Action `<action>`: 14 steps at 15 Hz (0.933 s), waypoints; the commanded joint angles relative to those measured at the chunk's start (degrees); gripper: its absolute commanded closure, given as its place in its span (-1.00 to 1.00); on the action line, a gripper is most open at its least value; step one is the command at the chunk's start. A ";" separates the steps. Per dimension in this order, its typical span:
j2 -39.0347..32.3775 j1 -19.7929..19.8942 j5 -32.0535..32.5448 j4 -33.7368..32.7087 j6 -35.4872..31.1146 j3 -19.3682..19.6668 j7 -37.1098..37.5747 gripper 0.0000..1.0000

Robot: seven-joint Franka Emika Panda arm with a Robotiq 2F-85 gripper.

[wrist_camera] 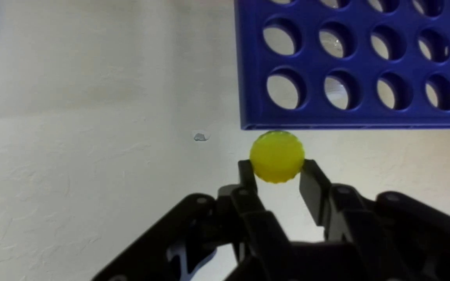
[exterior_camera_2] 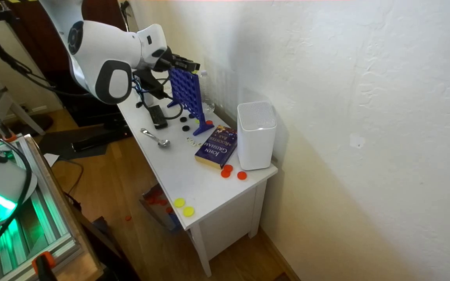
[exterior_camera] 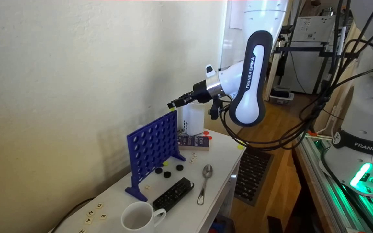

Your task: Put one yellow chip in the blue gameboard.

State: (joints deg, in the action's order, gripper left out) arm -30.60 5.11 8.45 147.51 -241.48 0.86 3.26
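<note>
Now the gripper [wrist_camera: 278,169] is apparently readying the drop, pinching the yellow chip [wrist_camera: 277,156] by its rim just above one end of the blue gameboard [wrist_camera: 365,65], and the next move is calling for slot alignment, slight lowering, then release.

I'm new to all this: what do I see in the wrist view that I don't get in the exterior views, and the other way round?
Only the wrist view shows the full round face of the yellow chip, held between the fingers of the gripper; outside, just a yellow sliver shows.

Only the exterior views show the arm and the table with its spoon, remote, book and white box.

Both share the gripper, the blue gameboard, the wall and that chip near the board's top edge.
</note>
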 commanded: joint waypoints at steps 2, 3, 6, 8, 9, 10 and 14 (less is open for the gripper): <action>-1.11 0.54 -0.44 0.17 -1.66 -0.60 1.39 0.81; -0.88 0.50 -0.49 0.01 -1.32 -0.62 1.55 0.81; -0.91 0.33 -0.79 -0.03 -1.32 -0.72 1.74 0.81; -0.76 0.24 -1.12 -0.35 -1.34 -0.87 1.98 0.81; -0.83 0.22 -1.18 -0.34 -1.35 -0.95 2.16 0.81; -0.87 0.13 -1.42 -0.39 -1.35 -0.98 2.18 0.81; -0.37 0.47 -0.69 -1.47 -1.40 -1.24 3.15 0.81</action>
State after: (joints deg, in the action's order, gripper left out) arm -31.00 5.15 8.44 147.14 -241.51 0.47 5.22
